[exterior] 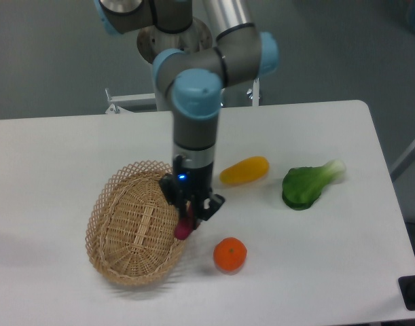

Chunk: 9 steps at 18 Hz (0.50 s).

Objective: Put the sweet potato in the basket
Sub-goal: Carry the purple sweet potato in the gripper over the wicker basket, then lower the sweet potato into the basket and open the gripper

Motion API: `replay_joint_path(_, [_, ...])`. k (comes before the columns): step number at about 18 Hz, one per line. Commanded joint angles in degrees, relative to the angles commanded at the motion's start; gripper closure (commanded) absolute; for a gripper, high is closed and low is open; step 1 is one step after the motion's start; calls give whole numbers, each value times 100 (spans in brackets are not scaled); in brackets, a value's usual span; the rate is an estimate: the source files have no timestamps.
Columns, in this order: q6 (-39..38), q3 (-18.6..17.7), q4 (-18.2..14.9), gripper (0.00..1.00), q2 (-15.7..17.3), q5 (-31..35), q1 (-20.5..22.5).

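Observation:
The sweet potato (184, 228) is a small reddish-purple tuber held between my fingers, only its lower end showing. My gripper (187, 219) is shut on it and hangs over the right rim of the basket (119, 224), an oval tan wicker basket lying left of centre on the white table. The basket's inside looks empty. I cannot tell how high the tuber is above the rim.
A round orange (229, 255) lies just right of the basket. A yellow-orange oblong fruit (244, 170) lies behind and right of my gripper. A green leafy vegetable (308, 184) lies further right. The table's front edge is near the bottom.

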Motion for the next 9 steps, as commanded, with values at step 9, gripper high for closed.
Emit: replay_joint_path(9, [871,-360,0,75,-159,0,-475])
